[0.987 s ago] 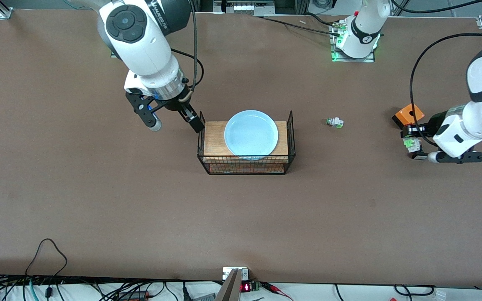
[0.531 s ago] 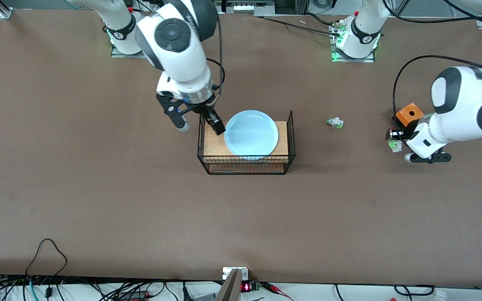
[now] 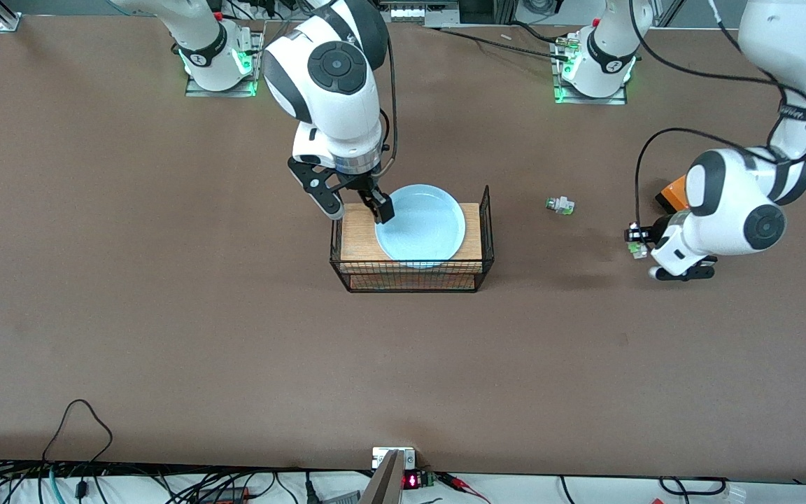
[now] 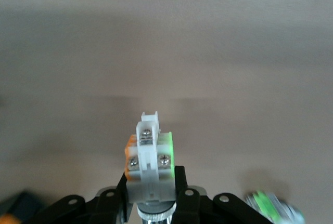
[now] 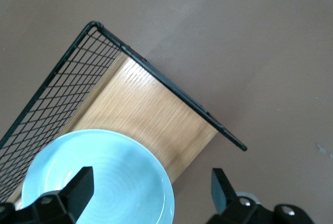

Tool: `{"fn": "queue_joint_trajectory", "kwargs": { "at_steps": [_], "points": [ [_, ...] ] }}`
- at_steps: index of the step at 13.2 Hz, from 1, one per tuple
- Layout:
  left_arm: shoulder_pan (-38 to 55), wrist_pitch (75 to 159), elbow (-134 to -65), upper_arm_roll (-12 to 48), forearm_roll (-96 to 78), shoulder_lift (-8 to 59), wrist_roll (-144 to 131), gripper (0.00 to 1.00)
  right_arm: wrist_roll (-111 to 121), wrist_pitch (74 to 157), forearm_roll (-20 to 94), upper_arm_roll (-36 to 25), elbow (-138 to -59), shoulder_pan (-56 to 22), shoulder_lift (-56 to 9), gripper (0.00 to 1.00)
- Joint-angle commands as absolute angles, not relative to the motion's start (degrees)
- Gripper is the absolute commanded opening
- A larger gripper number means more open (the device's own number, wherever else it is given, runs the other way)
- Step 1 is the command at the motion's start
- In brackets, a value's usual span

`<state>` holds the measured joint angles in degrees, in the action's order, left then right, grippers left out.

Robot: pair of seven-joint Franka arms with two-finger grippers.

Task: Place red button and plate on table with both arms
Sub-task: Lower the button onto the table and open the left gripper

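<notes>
one plate (image 3: 420, 225) on one rack (image 3: 413, 276); right gripper (image 3: 359, 208) fingers wide above its rim; left gripper (image 3: 644, 246) fingers clamp one red button (image 4: 149, 160); a second button (image 3: 560, 205) lies on the table (image 3: 165, 315).

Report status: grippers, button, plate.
Left gripper shut on red button, over table. Right gripper open, above plate rim on rack. Nothing blocking.

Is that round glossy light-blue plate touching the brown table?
Apart. The front view shows the plate resting on the wire rack's wooden top, above the table.
</notes>
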<state>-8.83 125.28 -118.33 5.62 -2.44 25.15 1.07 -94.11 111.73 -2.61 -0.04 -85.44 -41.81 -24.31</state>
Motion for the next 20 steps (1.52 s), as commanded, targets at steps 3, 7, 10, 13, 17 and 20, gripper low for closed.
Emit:
{"fn": "queue_joint_trajectory", "kwargs": {
  "at_steps": [3, 7, 10, 13, 17, 20],
  "points": [
    [-9.14, 128.06, -117.42, 5.89, -1.23, 27.52, 4.04, 0.59, -101.78, 111.62, 0.71, -0.09, -83.23, -41.48, -25.84, 1.0],
    [-8.0, 120.7, -116.9, 6.5, -1.23, 20.24, 3.61, 1.0, -101.95, 115.31, -0.53, -0.09, -83.23, -41.49, -27.59, 1.0],
    [-7.12, 115.16, -114.62, 6.68, -1.23, 13.82, 3.43, 1.0, -101.52, 115.84, -6.56, -0.09, -83.23, -42.88, -29.52, 1.0],
    [-7.03, 107.07, -106.73, 6.68, -1.23, 10.81, 3.34, 1.0, -101.69, 115.84, -8.79, -0.09, -83.23, -44.29, -31.02, 1.0],
    [-6.77, 94.59, -90.38, 6.68, -1.23, 12.57, 3.34, 1.0, -101.87, 117.6, -10.81, -0.09, -83.14, -45.7, -32.61, 0.92],
    [-6.94, 89.93, -84.22, 6.77, -1.23, 12.48, 3.25, 1.0, -101.52, 117.6, -11.86, -0.09, -83.14, -45.97, -32.78, 0.82]
  ]
}}
